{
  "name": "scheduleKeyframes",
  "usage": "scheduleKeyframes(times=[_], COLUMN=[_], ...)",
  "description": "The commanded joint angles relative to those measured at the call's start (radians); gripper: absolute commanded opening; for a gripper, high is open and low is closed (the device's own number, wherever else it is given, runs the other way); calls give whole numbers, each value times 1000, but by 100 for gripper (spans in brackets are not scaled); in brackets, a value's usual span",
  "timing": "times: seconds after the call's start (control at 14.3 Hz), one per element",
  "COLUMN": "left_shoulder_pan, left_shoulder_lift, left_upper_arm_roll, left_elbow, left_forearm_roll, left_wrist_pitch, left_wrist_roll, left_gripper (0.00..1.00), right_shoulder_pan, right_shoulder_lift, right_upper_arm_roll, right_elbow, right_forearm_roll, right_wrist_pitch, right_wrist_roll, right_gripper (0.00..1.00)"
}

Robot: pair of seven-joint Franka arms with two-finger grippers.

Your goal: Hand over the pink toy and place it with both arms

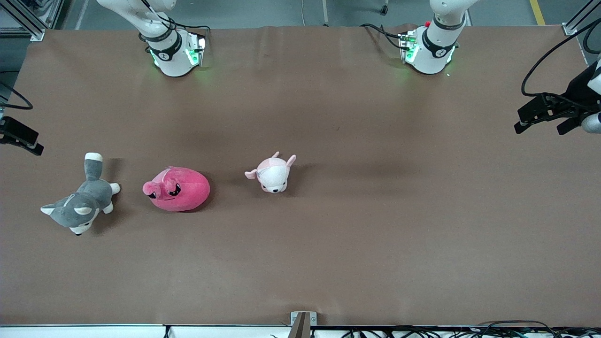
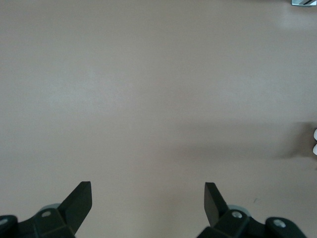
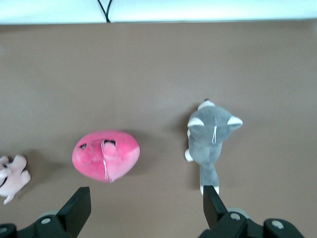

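Observation:
The pink toy [image 1: 176, 189] is a round hot-pink plush lying on the brown table [image 1: 328, 244], toward the right arm's end. It also lies in the right wrist view, pink toy [image 3: 105, 154], well below the camera. My right gripper [image 3: 146, 188] hangs high above the table with its fingers wide open and nothing between them. In the front view only part of the right gripper [image 1: 21, 136] shows at the frame's edge. My left gripper [image 1: 540, 119] hovers over the left arm's end of the table. The left gripper [image 2: 147, 184] is open over bare table, holding nothing.
A grey-and-white plush husky [image 1: 80, 206] lies beside the pink toy, closer to the right arm's end; husky [image 3: 210, 144]. A small pale pink-and-white plush animal [image 1: 272, 173] sits near the table's middle. The table's front edge [image 1: 300, 324] runs nearest the camera.

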Motion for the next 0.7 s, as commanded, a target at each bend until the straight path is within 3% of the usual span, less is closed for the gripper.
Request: scheduleKeyframes(times=[0.0, 0.14, 0.28, 0.42, 0.63], left_shoulder_pan=[-164, -346, -463, -530, -534], left_shoulder_lift=[7, 5, 5, 7, 5], left_upper_arm_roll=[164, 349, 465, 528, 527], left_elbow=[11, 13, 11, 13, 23], left_forearm_roll=[17, 15, 15, 15, 14], left_wrist_pitch=[-8, -11, -15, -22, -23], left_wrist_roll=[3, 3, 3, 3, 3], left_gripper=[100, 100, 100, 100, 100], right_shoulder_pan=[2, -3, 0, 2, 2], right_shoulder_lift=[-85, -90, -92, -124, -188], right_upper_arm_roll=[4, 4, 4, 4, 4], right_elbow=[-140, -144, -155, -198, -279], right_forearm_roll=[-20, -20, -20, -20, -20], right_wrist_pitch=[68, 64, 63, 65, 85], right_wrist_roll=[25, 22, 20, 19, 19], right_gripper=[100, 100, 100, 100, 100])
